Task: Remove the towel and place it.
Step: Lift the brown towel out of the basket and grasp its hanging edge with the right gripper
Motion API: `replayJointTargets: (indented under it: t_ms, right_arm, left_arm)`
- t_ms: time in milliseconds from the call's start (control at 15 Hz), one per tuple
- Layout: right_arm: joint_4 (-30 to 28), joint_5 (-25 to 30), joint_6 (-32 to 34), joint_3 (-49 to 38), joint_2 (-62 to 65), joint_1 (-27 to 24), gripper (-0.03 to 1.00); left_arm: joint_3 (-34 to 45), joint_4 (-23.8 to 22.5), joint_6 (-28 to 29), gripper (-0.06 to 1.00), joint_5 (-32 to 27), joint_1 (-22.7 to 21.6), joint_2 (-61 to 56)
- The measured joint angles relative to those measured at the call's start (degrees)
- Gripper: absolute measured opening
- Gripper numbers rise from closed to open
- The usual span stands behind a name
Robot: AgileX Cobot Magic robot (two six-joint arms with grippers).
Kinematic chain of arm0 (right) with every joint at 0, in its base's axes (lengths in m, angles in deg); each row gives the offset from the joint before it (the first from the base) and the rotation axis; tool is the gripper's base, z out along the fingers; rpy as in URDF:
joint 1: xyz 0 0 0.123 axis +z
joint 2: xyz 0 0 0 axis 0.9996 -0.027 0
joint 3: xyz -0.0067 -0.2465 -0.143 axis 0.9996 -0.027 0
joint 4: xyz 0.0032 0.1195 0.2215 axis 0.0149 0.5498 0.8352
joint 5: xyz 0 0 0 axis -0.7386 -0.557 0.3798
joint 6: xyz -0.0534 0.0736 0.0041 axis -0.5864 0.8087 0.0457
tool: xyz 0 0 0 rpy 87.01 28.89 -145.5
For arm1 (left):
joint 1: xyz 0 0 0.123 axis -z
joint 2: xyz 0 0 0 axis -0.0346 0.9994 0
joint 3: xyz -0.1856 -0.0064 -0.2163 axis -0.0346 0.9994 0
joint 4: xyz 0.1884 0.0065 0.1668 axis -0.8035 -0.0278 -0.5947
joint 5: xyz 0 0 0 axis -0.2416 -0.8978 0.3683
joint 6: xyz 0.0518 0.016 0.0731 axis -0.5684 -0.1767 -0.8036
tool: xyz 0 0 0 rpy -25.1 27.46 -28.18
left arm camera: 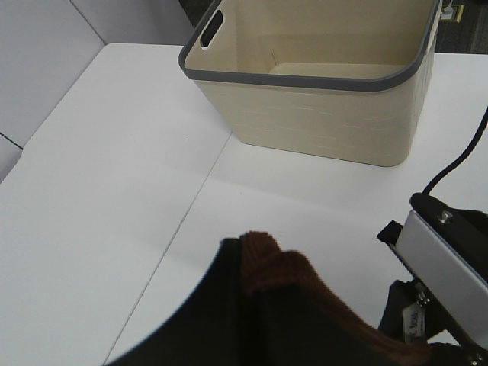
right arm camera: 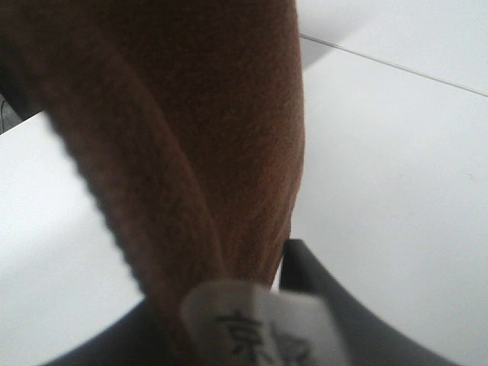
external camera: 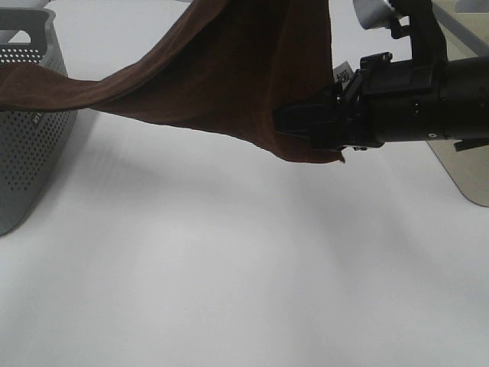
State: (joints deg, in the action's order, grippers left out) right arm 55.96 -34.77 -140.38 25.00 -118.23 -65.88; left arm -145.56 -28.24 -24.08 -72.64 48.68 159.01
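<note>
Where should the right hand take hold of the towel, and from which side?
The hanging lower edge of the towel, near the white tag, from the right and level. That edge hangs free above the table; the far end is held up in the left hand.

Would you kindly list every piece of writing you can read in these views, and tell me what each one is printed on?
"京": black print on the white tag at the edge of the towel; the character after it is blurred and cut off by the frame.
The same tag in the head view, near the right arm's jaws: dark print, too small to read.
No other writing is legible in any view.
</note>
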Motion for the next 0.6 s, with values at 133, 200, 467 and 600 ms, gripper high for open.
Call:
replayJointTargets:
  t_ms: [133,200,467,600]
  right_arm:
    - [0.0,-0.11,0.0,0.0,0.0,0.0,0.07]
    - [0.0,-0.11,0.0,0.0,0.0,0.0,0.01]
    - [0.0,0.46,0.06,0.0,0.0,0.0,0.01]
    - [0.0,0.46,0.52,0.0,0.0,0.0,0.01]
  left_arm:
    - [0.0,0.06,0.0,0.0,0.06,0.0,0.0]
    - [0.0,0.06,0.0,0.0,0.06,0.0,0.0]
    - [0.0,0.06,0.0,0.0,0.06,0.0,0.0]
    - [0.0,0.06,0.0,0.0,0.06,0.0,0.0]
